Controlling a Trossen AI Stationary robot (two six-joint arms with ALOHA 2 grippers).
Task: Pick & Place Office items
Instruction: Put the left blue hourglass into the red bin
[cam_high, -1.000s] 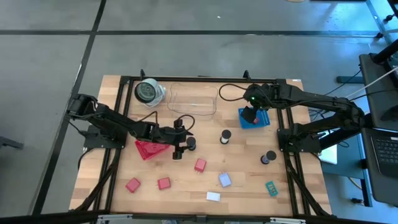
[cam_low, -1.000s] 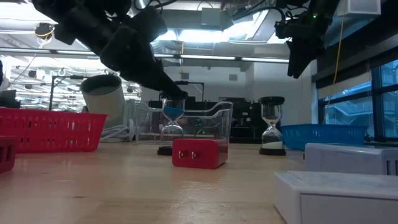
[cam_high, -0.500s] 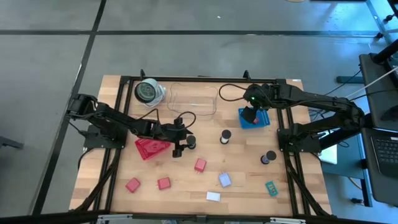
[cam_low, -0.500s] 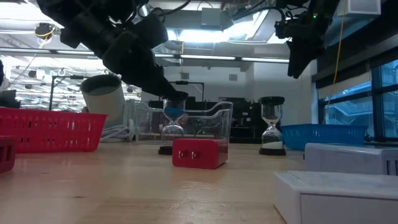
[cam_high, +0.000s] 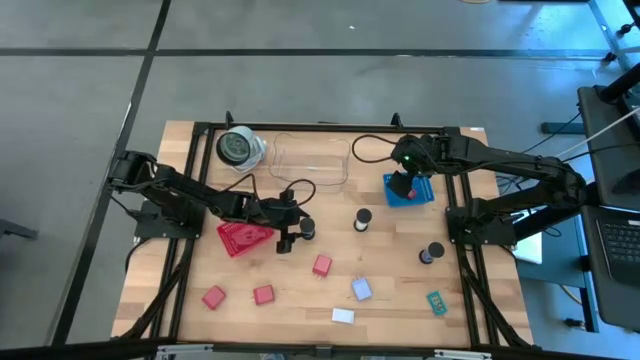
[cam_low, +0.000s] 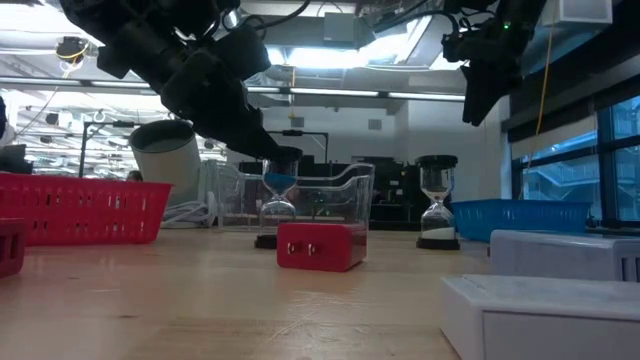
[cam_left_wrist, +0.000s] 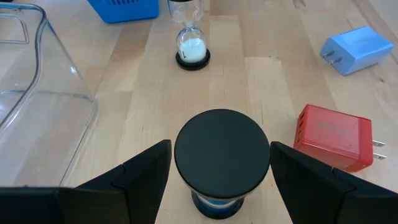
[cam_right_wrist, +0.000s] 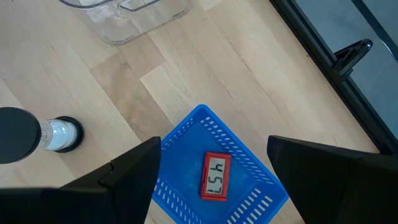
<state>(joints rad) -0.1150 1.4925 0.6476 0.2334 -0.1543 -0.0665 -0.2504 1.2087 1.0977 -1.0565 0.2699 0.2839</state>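
Left gripper (cam_left_wrist: 219, 171) is spread wide w/ the upright sand timer (cam_left_wrist: 222, 158) right between our fingers, so just close.

Scattered on the tabletop (cam_high: 390, 270) — red blocks (cam_high: 321, 265), pale blue cube (cam_high: 361, 289), white block (cam_high: 343, 316), green tag (cam_high: 436, 301), upright hourglasses (cam_high: 363, 220).

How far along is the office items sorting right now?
Done: one red timer lies in the blue tray, under the open right gripper. In hand: the open left gripper brackets the blue-sand hourglass. Left: red blocks, blue adapter, other pieces on the table.
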